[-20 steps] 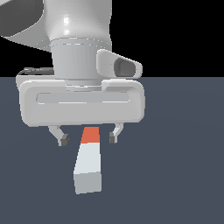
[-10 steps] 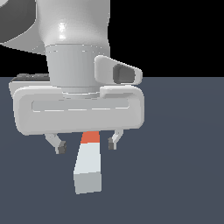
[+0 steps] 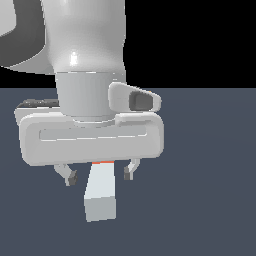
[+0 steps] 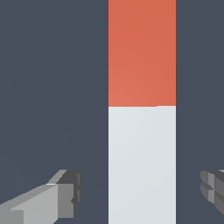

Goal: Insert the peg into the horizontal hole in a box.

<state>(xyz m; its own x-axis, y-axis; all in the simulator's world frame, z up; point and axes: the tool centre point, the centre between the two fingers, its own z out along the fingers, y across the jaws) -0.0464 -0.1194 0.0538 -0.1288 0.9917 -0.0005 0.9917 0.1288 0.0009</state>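
Observation:
The peg point(image 3: 101, 191) lies flat on the dark grey surface, pale grey-white with an orange-red end mostly hidden behind my hand in the exterior view. In the wrist view the peg point(image 4: 142, 131) runs lengthwise, its orange-red half and its white half both showing. My gripper point(image 3: 99, 176) is open and hovers just above the peg, one finger on each side of the white part, not touching it. The fingers point(image 4: 65, 194) stand well apart from the peg's sides. The box and its hole are out of view.
The dark grey floor point(image 3: 200, 200) stretches around the peg. My large white hand body point(image 3: 92, 137) blocks the view behind it.
My gripper has come down and toward the camera over the peg; more of the orange-red end is now hidden behind my hand. The peg has not moved.

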